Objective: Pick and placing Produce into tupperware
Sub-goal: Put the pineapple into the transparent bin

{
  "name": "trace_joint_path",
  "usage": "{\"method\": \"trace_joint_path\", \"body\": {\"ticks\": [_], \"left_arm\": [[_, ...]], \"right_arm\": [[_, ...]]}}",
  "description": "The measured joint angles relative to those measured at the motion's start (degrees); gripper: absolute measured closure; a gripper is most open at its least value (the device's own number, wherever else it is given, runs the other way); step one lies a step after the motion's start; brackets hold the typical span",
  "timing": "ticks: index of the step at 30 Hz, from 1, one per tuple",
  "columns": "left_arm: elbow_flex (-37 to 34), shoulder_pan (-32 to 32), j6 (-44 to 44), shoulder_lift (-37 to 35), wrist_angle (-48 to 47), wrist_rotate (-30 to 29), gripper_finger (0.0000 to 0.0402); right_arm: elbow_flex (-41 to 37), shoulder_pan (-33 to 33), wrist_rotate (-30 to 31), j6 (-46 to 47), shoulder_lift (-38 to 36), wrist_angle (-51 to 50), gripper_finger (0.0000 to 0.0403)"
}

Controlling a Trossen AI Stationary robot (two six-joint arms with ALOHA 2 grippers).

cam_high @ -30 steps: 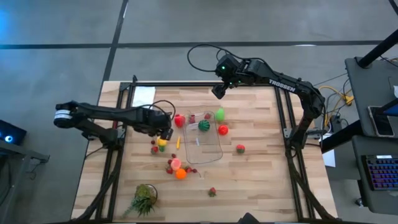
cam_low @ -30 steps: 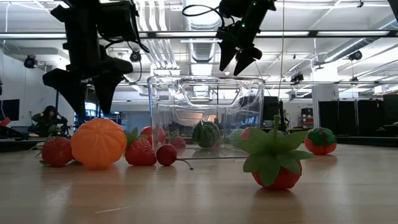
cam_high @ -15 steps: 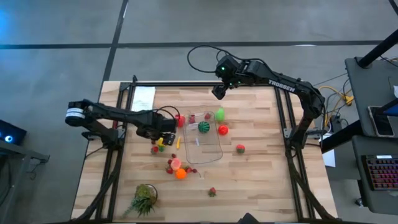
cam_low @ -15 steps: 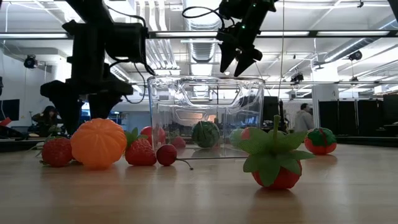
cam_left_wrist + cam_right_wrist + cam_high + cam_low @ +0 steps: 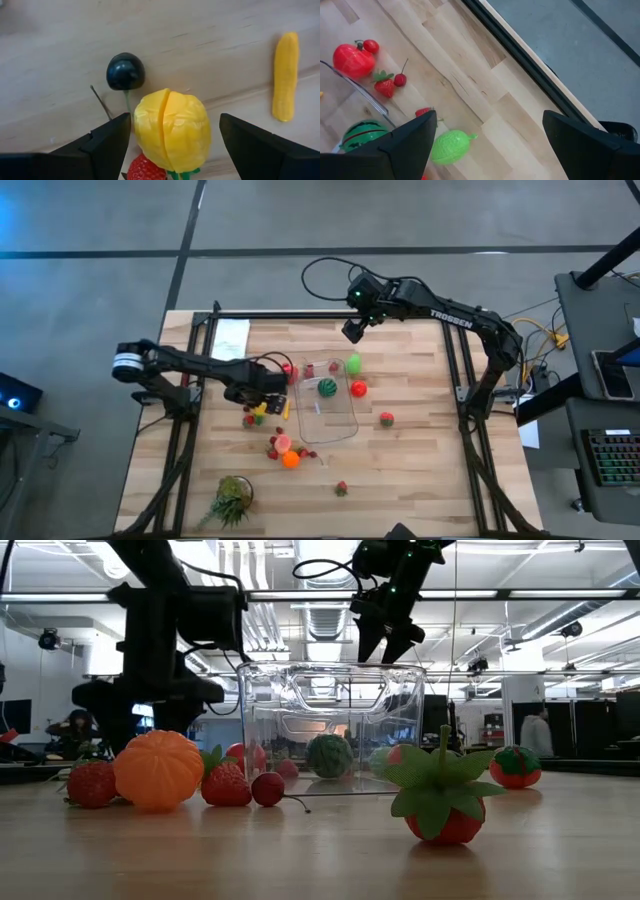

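straddling the yellow fruit [image 5: 171, 129] with fingers spread, the left gripper [image 5: 172, 145] met what looked light, hard and slick, best pinched across its middle, while the right gripper [image 5: 352, 330] hung open.

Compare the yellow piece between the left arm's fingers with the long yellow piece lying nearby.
Seen from the left wrist, the round yellow piece is bulky and plump with a seam down its middle, while the long yellow piece is thin and stick-like. The round yellow piece sits between the open fingers of the left end effector, touching a strawberry; the long yellow piece lies alone, off to one side. Both are yellow and rest on the wooden table.
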Motion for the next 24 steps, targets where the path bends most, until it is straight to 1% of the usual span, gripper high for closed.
{"method": "trace_joint_path", "body": {"ticks": [4,7,16,19,24], "left_arm": [[0.0,0.0,0.01,0.98,0.04,0.36,0.0112],[0.0,0.0,0.02,1.65,0.07,1.72,0.0112],[0.0,0.0,0.04,1.85,0.07,2.88,0.0117],[0.0,0.0,0.04,1.85,0.07,3.17,0.0137],[0.0,0.0,0.13,1.76,0.08,3.12,0.0187]], "right_arm": [[0.0,0.0,0.01,-0.24,0.0,0.05,0.0046],[0.0,0.01,-0.01,-0.31,0.0,0.13,0.0046],[0.0,-0.01,-0.01,-0.92,-0.04,0.38,0.0046],[0.0,0.01,-0.01,-0.92,-0.04,0.81,0.0046],[0.0,0.0,-0.01,-0.92,-0.04,1.15,0.0046]]}}
